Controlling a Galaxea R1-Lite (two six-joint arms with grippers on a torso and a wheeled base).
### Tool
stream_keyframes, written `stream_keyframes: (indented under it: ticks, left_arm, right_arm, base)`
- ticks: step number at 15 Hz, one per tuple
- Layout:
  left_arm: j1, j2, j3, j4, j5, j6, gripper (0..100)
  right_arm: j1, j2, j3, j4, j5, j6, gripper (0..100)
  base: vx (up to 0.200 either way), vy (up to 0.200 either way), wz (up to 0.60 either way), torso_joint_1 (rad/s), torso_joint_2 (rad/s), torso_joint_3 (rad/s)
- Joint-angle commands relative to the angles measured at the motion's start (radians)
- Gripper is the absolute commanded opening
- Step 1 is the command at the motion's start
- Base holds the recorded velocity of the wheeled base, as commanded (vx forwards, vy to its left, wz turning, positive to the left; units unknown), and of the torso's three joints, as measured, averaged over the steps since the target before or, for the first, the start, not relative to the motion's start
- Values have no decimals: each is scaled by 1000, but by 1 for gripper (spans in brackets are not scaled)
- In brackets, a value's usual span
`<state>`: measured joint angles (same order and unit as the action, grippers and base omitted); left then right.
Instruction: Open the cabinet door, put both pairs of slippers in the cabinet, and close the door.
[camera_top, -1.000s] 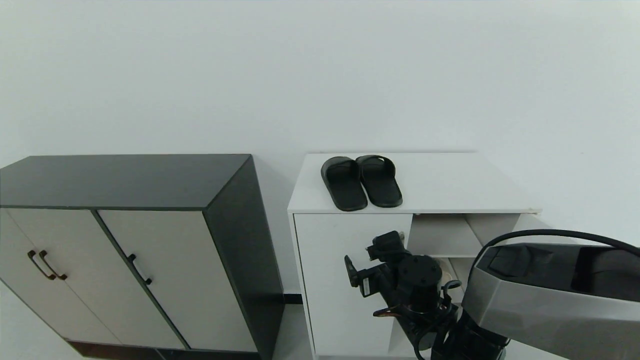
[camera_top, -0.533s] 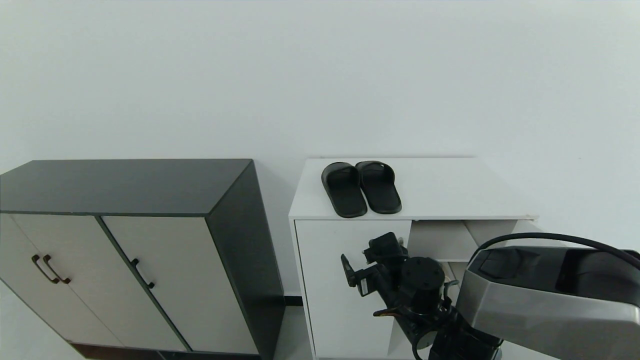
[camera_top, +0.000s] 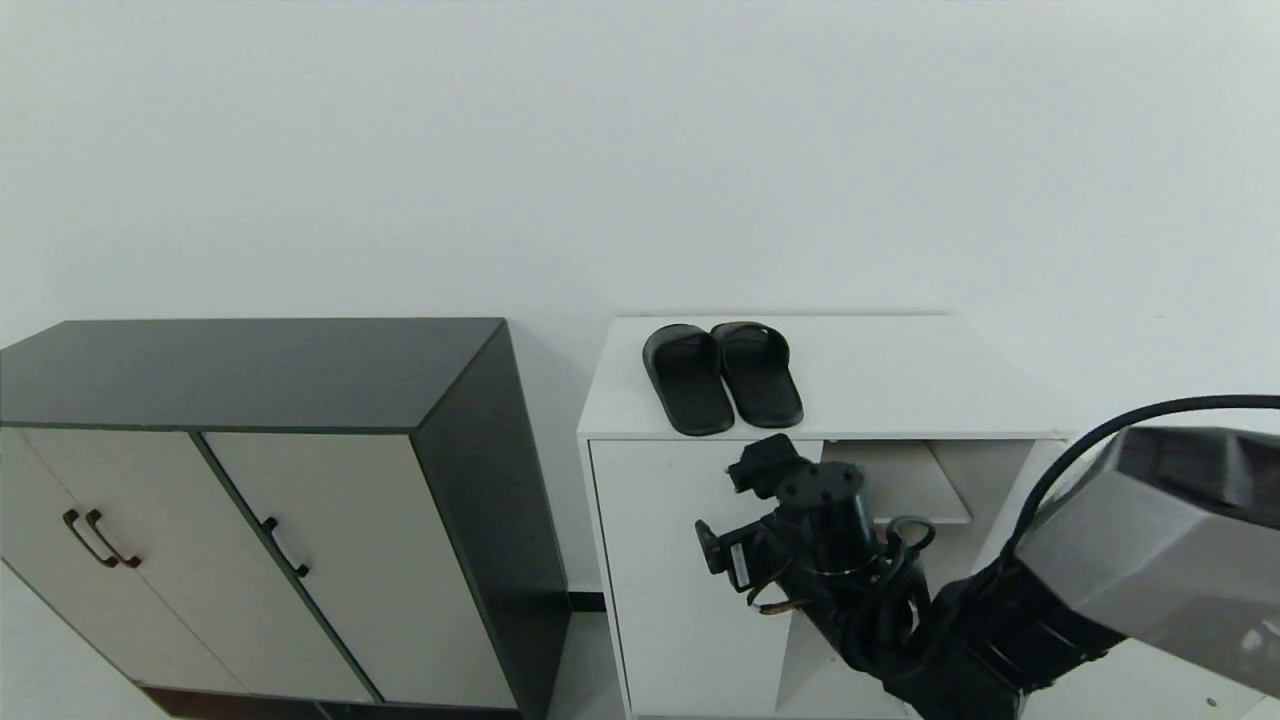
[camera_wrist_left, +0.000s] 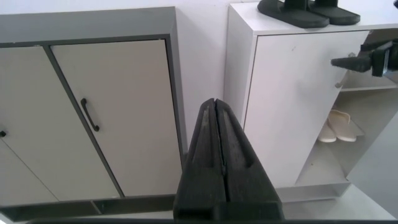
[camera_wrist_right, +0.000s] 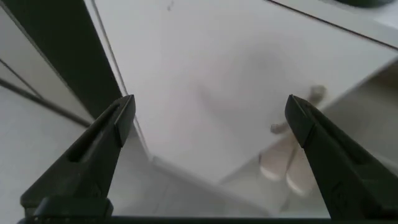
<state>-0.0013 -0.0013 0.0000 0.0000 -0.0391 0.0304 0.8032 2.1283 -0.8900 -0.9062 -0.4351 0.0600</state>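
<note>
From the head, a white cabinet (camera_top: 860, 375) stands against the wall right of centre. The black slippers (camera_top: 722, 378) lie side by side on the left part of its top, touching each other. Its left door (camera_top: 680, 560) is shut. The right half stands open, and a shelf (camera_top: 900, 485) shows inside. The right tool (camera_top: 765, 465) sits in front of the cabinet, near the upper right edge of the shut door. From here I cannot tell how wide it stands. A dark cabinet (camera_top: 250, 365) with pale doors stands to the left, just beside the white one, with its doors shut.

From the left wrist, the left tool (camera_wrist_left: 214, 155) has its two fingers pressed flat together, with nothing between them. It hangs in front of the dark cabinet's right side, well apart from both cabinets. Beyond it, the black slippers rest on the white cabinet's top. A pair of pale slippers (camera_wrist_left: 341, 126) lies on a lower shelf in the open right compartment. The right tool shows far off at the top corner of the shut door.

From the right wrist, the right tool is spread wide, its fingers (camera_wrist_right: 118, 121) far apart and holding nothing. The white door lies between them, not touched. The pale slippers show low in the open compartment beside that door.
</note>
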Motion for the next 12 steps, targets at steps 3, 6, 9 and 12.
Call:
stream_keyframes:
  ticks: [3,6,9,12]
  left_arm:
    - [0,1,0,0,1,0,0]
    - [0,1,0,0,-1,2,0]
    - [0,1,0,0,-1,3,0]
    - [0,1,0,0,-1,2,0]
  right_arm:
    - [11,-179,-262,329,-76,165,100]
    - [11,-113,-314,311,-177,175,100]
    - [11,-84,-316,279,-182,170,100]
    - [4,-85,-305,276,-183,167,100]
  base:
    - [0,0,0,0,0,0]
    - [0,0,0,0,0,0]
    - [200,0,0,2,-4,5]
    - [200,0,0,2,1,2]
